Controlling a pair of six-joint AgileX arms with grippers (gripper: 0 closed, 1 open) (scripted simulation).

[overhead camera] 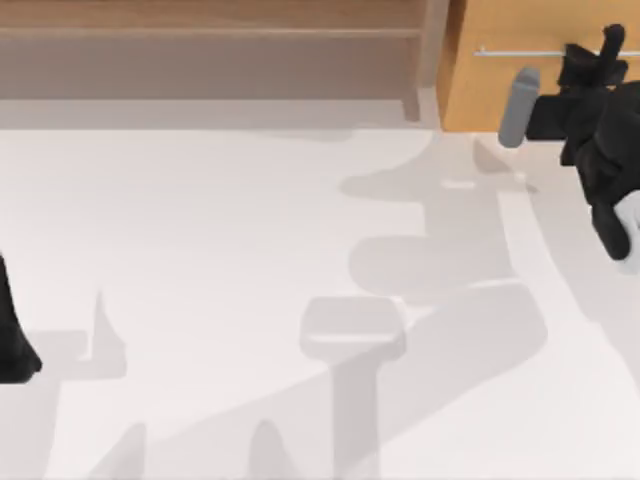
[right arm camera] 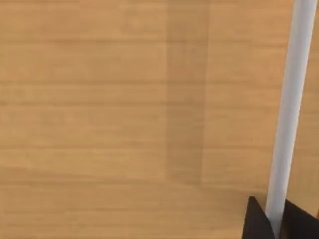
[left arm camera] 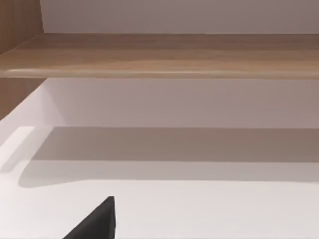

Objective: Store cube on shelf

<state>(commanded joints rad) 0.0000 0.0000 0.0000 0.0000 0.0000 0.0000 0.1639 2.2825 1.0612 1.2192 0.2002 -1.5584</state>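
Two arms are seen at a white counter [overhead camera: 200,300], which is crossed by grey shadows. At the near left edge of the top view, the left arm is parked low beside the counter's left side; the left pincer [left arm camera: 94,221] is seen in its wrist view as a single dark fingertip above the white surface, and whether it is open or closed cannot be told. Beyond it in that view, a long wooden board of the shelf [left arm camera: 164,55] is shown, with an upright panel at one end and a shadowed recess beneath.

Farther back, the shelf [overhead camera: 210,40] is seen along the far edge of the counter in the top view, ended at its right by an upright side panel. Just beside that panel stands a lighter drawer cabinet [overhead camera: 490,85] with a silver bar handle [overhead camera: 520,50].

At the far right, the right arm is raised in front of the cabinet. The right pincer [right arm camera: 276,219] is closed on the handle [right arm camera: 291,109], with a dark finger seen on either side of the bar.

The cube cannot be located in these views.
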